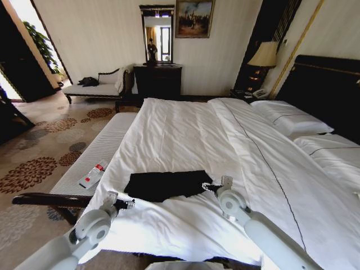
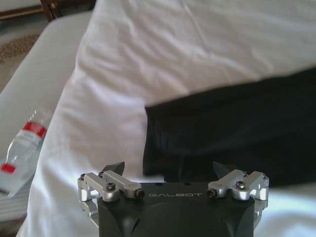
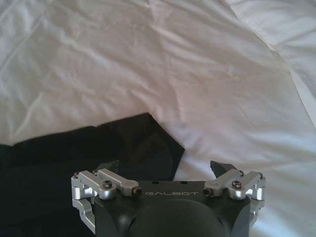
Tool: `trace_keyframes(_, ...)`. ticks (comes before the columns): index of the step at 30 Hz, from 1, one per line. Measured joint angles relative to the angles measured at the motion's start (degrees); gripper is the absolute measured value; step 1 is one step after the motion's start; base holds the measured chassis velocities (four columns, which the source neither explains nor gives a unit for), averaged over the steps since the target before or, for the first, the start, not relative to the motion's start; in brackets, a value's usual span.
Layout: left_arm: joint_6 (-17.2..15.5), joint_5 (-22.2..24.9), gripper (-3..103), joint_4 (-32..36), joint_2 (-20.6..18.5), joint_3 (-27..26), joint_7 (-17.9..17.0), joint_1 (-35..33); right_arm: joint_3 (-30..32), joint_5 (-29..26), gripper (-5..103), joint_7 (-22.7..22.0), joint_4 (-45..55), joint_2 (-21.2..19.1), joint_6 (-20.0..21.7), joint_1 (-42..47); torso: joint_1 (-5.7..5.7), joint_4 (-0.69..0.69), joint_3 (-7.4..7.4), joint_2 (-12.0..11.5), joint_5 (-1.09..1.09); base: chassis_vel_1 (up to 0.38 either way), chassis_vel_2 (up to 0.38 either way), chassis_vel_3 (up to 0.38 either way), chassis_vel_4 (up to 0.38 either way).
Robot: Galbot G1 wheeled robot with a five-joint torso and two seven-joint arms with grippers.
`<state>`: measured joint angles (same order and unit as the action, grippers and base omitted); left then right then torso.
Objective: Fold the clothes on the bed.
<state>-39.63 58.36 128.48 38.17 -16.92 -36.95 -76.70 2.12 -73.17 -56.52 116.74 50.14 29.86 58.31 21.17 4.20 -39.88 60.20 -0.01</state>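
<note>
Black T-shirt (image 1: 166, 184) lies partly folded, flat on white bed (image 1: 185, 135) near foot edge. Left gripper (image 1: 125, 203) and right gripper (image 1: 216, 185) flank its ends, fingers spread, holding nothing. Cloth looks light, limp, soft; best pinched at corners or hem edge.

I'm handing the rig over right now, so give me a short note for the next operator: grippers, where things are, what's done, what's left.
Left gripper: open, at the left end of the black T-shirt, holding nothing.
Right gripper: open, at the shirt's right end, holding nothing.
The shirt lies near the foot edge of the bed, on the white duvet, as a compact band that looks partly folded.
A bottle lies on the bench to the left.
Left: finish folding the shirt.
</note>
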Motion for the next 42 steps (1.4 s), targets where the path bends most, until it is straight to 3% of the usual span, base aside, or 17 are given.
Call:
trace_keyframes(2, 0.1, 1.3, 100, -1.4, 1.1, 0.1, 0.2, 4.0, -0.1, -0.8, 100, -0.1, -0.6, 0.8, -0.1, -1.9, 0.00, -0.01, 0.00, 0.0, 0.01, 0.000, 0.000, 0.000, 0.000)
trace_keyframes(3, 0.1, 1.8, 100, -4.9, 2.4, 1.3, 1.1, 9.5, -0.8, -1.2, 100, 0.0, -2.8, 2.0, -0.2, -4.5, 0.01, -0.01, -0.01, 0.0, 0.01, 0.000, 0.000, 0.000, 0.000)
trace_keyframes(8, 0.3, 1.9, 100, -13.6, 6.3, 5.7, 3.5, 18.6, -3.6, -1.0, 100, 1.4, -9.5, 5.2, -0.4, -10.1, 0.04, 0.00, -0.03, 0.0, 0.02, 0.000, 0.000, 0.000, 0.000)
trace_keyframes(15, -1.4, 1.9, 100, -22.7, 10.5, 11.1, 3.0, 23.4, -7.8, 1.2, 100, 2.9, -17.2, 8.3, -1.2, -14.7, 0.04, -0.02, -0.03, 0.0, 0.00, 0.000, 0.000, 0.000, 0.000)
trace_keyframes(22, -2.5, 1.9, 100, -21.6, 8.9, 12.4, 1.7, 21.3, -9.4, 2.0, 100, 2.9, -16.1, 6.2, -1.2, -12.5, 0.03, 0.00, -0.02, 0.0, 0.01, 0.000, 0.000, 0.000, 0.000)
trace_keyframes(30, -2.5, 4.8, 100, -13.0, 2.6, 12.1, -2.5, 15.4, -8.4, 2.1, 100, 0.8, -10.7, 2.5, -1.6, -6.7, 0.02, 0.00, -0.01, 0.0, 0.01, 0.000, 0.000, 0.000, 0.000)
trace_keyframes(35, -2.6, 5.9, 100, -5.5, -3.1, 9.6, -6.7, 7.3, -6.3, 2.0, 100, -2.7, -4.9, 0.1, -1.8, -1.1, 0.01, -0.02, -0.01, 0.0, 0.02, 0.000, 0.000, 0.000, 0.000)
trace_keyframes(42, -2.6, 3.8, 100, -1.3, -4.7, 7.0, -9.5, -1.0, -3.7, 3.7, 100, -7.1, 1.2, 0.2, -2.7, 5.0, 0.01, 0.00, 0.00, 0.0, 0.01, 0.000, 0.000, 0.000, 0.000)
